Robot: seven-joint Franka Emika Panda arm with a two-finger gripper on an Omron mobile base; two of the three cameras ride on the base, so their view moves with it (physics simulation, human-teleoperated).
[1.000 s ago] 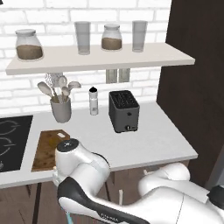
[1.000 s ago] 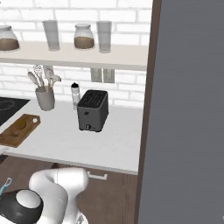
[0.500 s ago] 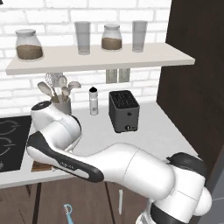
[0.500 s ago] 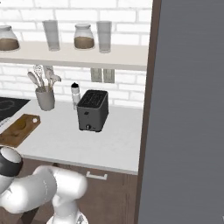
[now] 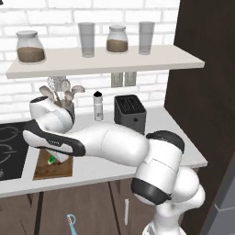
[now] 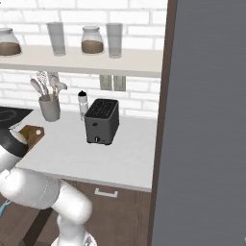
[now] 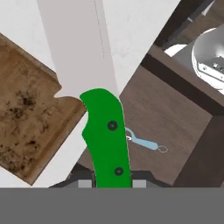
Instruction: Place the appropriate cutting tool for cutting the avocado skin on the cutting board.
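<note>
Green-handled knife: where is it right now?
The knife is held in the gripper, hanging over the front edge of the counter with its blade beside the cutting board; the left base view shows its handle above the board.

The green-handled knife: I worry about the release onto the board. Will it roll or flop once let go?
The knife looks stiff: its blade runs straight out from the end effector, with no sag. The flat blade and slab handle suggest it will lie still rather than roll on the cutting board. Its smooth handle may slip slightly.

Pale counter (image 5: 174,137) with cutting board (image 5: 46,169), black toaster (image 5: 130,112), utensil crock (image 6: 49,108), bottle (image 5: 97,106).
</note>
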